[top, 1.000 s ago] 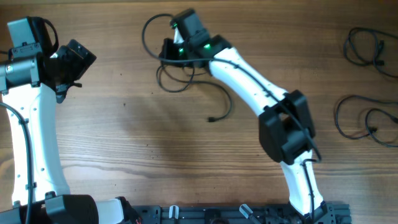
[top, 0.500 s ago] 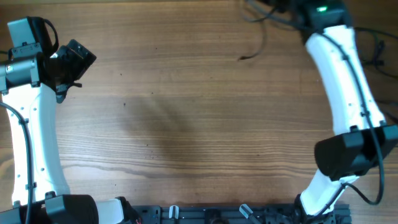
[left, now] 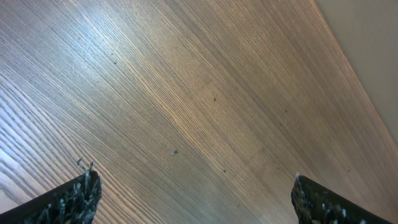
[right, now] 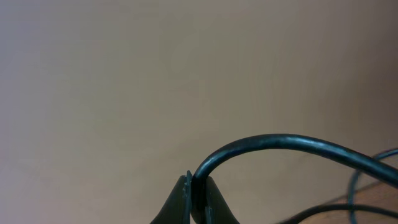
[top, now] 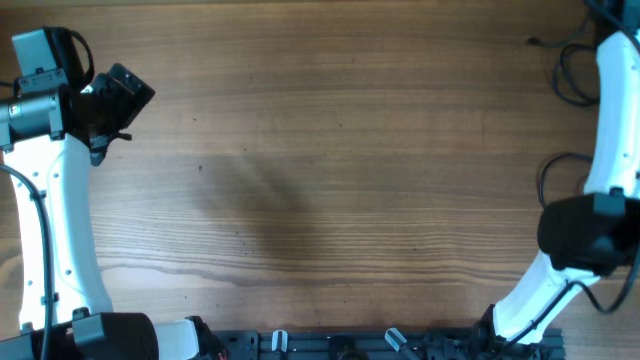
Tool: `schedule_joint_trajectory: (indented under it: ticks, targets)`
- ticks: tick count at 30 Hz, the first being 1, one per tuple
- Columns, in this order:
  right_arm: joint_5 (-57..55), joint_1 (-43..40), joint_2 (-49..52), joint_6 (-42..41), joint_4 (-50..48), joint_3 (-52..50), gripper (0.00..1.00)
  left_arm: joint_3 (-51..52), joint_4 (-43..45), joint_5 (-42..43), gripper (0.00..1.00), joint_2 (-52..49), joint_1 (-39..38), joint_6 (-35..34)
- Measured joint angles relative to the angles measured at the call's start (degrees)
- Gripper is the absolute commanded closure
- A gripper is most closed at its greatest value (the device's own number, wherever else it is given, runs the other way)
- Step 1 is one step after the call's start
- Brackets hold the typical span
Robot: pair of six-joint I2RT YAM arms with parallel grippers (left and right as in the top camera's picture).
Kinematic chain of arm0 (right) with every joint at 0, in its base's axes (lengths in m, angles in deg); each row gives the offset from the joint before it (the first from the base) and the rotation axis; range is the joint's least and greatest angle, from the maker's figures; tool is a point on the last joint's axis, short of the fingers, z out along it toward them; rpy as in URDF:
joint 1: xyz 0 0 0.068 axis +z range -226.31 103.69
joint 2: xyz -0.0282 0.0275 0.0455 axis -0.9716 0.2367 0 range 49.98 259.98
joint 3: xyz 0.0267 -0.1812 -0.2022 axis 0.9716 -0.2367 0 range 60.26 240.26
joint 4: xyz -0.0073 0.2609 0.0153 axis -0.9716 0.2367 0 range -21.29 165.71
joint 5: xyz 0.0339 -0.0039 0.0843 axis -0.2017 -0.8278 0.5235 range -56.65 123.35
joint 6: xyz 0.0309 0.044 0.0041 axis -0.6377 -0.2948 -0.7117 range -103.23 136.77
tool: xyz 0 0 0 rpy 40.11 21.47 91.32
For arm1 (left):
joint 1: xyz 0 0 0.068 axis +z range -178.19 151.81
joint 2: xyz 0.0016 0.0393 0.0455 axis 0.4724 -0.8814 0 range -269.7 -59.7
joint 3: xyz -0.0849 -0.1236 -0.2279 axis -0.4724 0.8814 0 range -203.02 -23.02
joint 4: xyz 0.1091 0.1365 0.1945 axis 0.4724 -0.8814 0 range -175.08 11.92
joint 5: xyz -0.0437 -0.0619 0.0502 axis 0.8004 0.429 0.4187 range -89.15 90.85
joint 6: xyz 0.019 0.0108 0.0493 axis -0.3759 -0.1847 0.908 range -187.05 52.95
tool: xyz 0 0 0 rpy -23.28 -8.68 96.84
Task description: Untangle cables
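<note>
My right gripper (right: 198,198) is shut on a thin black cable (right: 280,144) that arcs away to the right, held high off the table. In the overhead view this gripper is out of frame past the top right corner, and only its white arm (top: 612,110) shows. A plug end of the cable (top: 533,41) trails near the top right. Two other black cable loops lie at the right edge, one upper (top: 567,72) and one lower (top: 556,180), both partly hidden by the arm. My left gripper (left: 196,190) is open and empty above bare wood, and sits at the far left in the overhead view (top: 125,92).
The wooden table (top: 330,170) fills the overhead view. A black rail (top: 380,345) runs along the front edge between the two arm bases. The table's far edge (left: 348,56) shows in the left wrist view.
My right arm has swung from the upper middle of the table to the far right, carrying the cable with it past the top right corner. The left arm has not moved.
</note>
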Motion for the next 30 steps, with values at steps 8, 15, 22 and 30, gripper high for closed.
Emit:
schedule_joint_trajectory:
  ticks: [8, 15, 22, 30]
  targets:
    - [-6.82, 0.15, 12.35, -4.39, 1.9, 0.0, 0.95, 0.0, 0.0, 0.02, 0.0, 0.0, 0.0, -0.02]
    - [-14.58, 0.04, 17.66, -6.64, 8.0, -0.11, 0.69, 0.0, 0.0, 0.0, 0.0, 0.0, 0.0, 0.0]
    - [-25.68, -0.17, 17.66, -6.43, 13.88, -0.09, 0.0, 0.0, -0.02, 0.02, 0.0, -0.02, 0.0, 0.0]
    - [-12.81, -0.17, 12.28, 0.0, 20.37, -0.13, 0.0, 0.0, 0.0, 0.0, 0.0, -0.02, 0.0, 0.0]
